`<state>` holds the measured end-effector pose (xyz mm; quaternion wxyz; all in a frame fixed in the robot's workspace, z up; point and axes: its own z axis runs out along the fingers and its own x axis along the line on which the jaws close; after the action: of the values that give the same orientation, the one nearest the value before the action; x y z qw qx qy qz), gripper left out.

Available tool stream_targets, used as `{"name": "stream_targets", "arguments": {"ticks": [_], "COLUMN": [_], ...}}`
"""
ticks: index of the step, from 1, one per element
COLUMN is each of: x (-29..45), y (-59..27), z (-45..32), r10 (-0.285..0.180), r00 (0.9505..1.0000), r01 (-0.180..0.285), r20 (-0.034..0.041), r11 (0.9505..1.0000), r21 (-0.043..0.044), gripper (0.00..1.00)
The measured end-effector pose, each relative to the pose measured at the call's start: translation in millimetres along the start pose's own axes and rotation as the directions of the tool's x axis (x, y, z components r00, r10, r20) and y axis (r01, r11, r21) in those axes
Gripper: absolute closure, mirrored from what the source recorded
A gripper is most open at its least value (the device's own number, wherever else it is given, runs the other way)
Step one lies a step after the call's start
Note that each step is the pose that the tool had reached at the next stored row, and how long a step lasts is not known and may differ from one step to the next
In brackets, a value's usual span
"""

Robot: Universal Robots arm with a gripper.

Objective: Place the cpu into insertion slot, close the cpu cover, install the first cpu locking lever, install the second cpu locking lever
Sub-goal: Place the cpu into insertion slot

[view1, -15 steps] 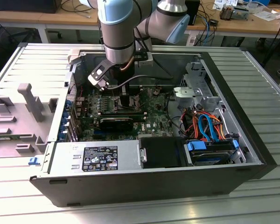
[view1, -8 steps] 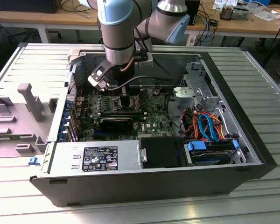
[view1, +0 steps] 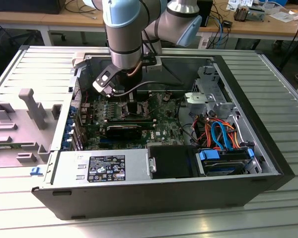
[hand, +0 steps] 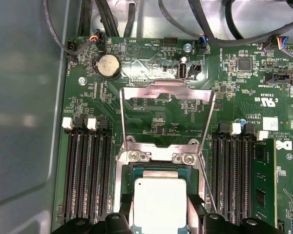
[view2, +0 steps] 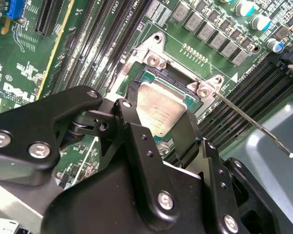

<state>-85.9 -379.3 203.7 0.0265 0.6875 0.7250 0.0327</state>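
Note:
The cpu (hand: pixel 158 195), a square chip with a dull silver top, lies level in the insertion slot (hand: pixel 158 169) on the green motherboard (view1: pixel 164 124). My gripper (hand: pixel 160 207) reaches down over it, and its black fingers (view2: pixel 185 129) are parted beside two opposite edges of the cpu (view2: pixel 161 105). The cpu cover (hand: pixel 166 92), a thin metal frame, is swung open and leans away from the slot on its hinge (hand: pixel 158 156). A thin metal locking lever (view2: pixel 249 119) stands raised off one corner of the slot (view2: pixel 158 73). In the exterior view the gripper (view1: pixel 131 101) is deep inside the open computer case.
Long black memory slots (hand: pixel 88 170) run along both sides of the socket. The case (view1: pixel 139 198) holds a power supply (view1: pixel 107 168), a drive cage with blue tabs (view1: pixel 223 161) and orange and blue cables (view1: pixel 218 129). A grey fixture (view1: pixel 25 119) lies at the exterior view's left.

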Motion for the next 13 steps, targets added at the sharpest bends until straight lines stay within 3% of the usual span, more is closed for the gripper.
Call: {"name": "stream_targets", "arguments": {"ticks": [13], "x": [0.6], "y": [-0.1], "z": [1.2], "r10": [0.001], "r00": [1.0], "r01": [-0.001], "r20": [-0.0001], "r11": [1.0], "r21": [0.0], "gripper": [0.47]}}
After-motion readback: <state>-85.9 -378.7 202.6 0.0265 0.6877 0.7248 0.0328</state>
